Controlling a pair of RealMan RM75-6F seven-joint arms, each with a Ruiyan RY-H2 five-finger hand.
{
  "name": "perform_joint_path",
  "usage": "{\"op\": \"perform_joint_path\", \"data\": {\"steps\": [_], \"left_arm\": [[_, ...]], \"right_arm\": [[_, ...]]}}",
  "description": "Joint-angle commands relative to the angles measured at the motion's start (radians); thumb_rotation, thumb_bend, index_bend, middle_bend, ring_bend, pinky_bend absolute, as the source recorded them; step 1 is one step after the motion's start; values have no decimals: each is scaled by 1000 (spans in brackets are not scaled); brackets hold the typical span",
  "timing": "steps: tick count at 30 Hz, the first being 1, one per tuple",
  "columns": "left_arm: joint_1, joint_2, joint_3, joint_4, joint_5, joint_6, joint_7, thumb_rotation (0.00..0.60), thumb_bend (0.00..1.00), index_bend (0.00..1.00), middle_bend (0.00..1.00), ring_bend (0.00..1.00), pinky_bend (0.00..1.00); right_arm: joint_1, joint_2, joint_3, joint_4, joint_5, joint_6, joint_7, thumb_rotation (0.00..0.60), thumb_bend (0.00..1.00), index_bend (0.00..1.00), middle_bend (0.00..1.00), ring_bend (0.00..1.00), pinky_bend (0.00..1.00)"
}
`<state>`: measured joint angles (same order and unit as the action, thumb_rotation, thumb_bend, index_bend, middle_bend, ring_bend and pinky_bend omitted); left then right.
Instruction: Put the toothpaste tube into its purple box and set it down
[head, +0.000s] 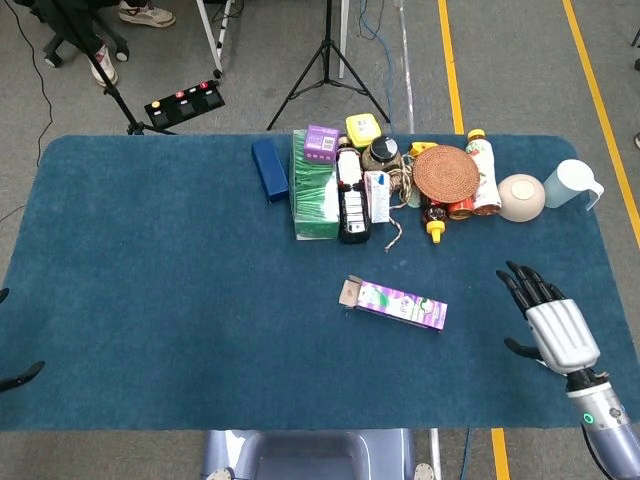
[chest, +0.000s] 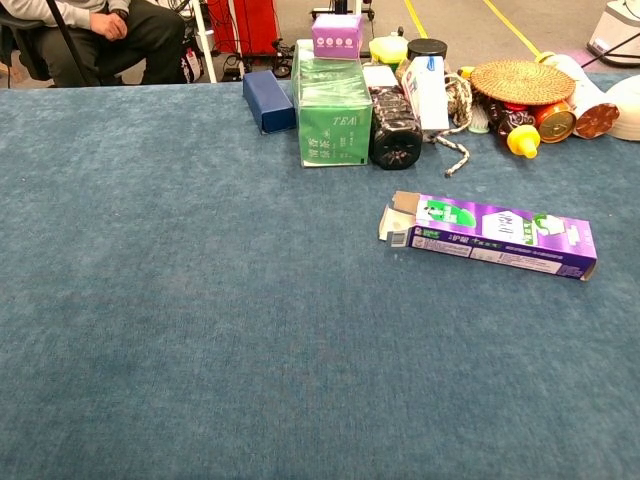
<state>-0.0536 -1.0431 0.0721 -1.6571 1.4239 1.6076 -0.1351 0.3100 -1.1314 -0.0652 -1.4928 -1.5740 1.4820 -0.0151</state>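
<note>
The purple toothpaste box lies flat near the middle of the blue table, with nothing touching it. In the chest view the box has its left end flap standing open. No tube shows outside the box, and I cannot see into it. My right hand hovers to the right of the box, well apart from it, fingers spread and empty. Of my left hand only fingertips show at the left edge of the head view, spread apart. The chest view shows neither hand.
Along the table's far side stand a blue box, a green tea box, a dark bottle, a woven round mat on jars, a bowl and a white pitcher. A rope trails toward the box.
</note>
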Motion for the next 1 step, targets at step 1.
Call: {"op": "perform_joint_path", "data": {"steps": [1], "left_arm": [[11, 7, 2, -36, -18, -16, 55, 600, 35, 0, 0, 0, 140]], "right_arm": [[-28, -10, 4, 1, -2, 28, -19, 600, 0, 31, 46, 85, 272]]}}
